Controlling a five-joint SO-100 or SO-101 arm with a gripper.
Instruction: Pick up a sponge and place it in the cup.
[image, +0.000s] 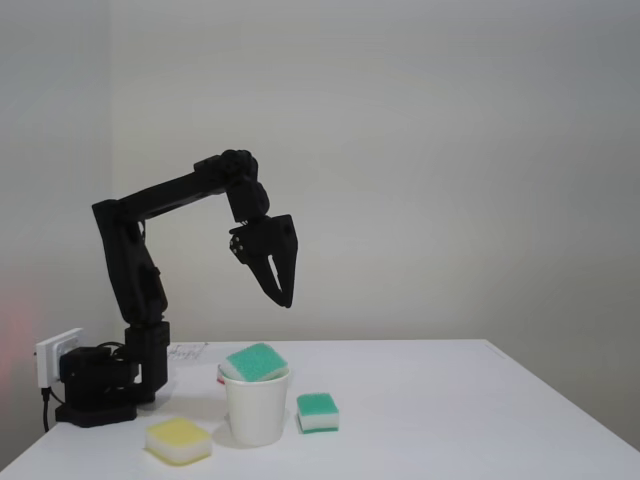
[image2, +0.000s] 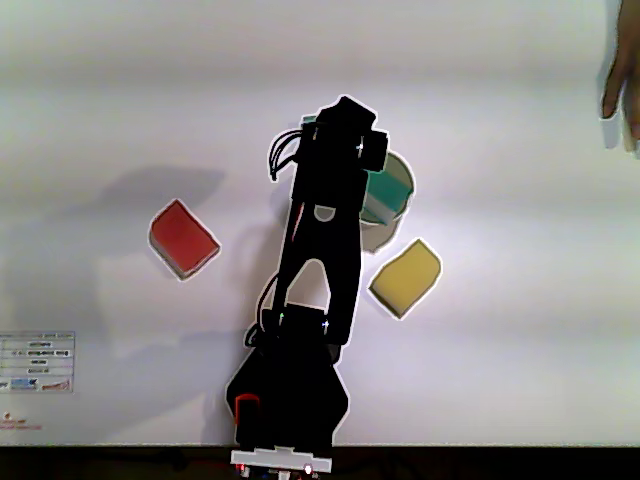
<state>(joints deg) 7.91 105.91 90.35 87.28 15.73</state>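
On the worktop (image: 450, 420), the yellow sponge (image: 179, 440) lies just left of the cup (image: 257, 408) in the fixed view; a green sponge (image: 257, 362) rests tilted across the cup's mouth, half hidden by the arm from above; the jaws (image: 281, 288) hang empty above, nearly closed.

Plain pale grey wall (image: 450, 150) behind white table (image: 450, 420) (matte top); soft, even light.
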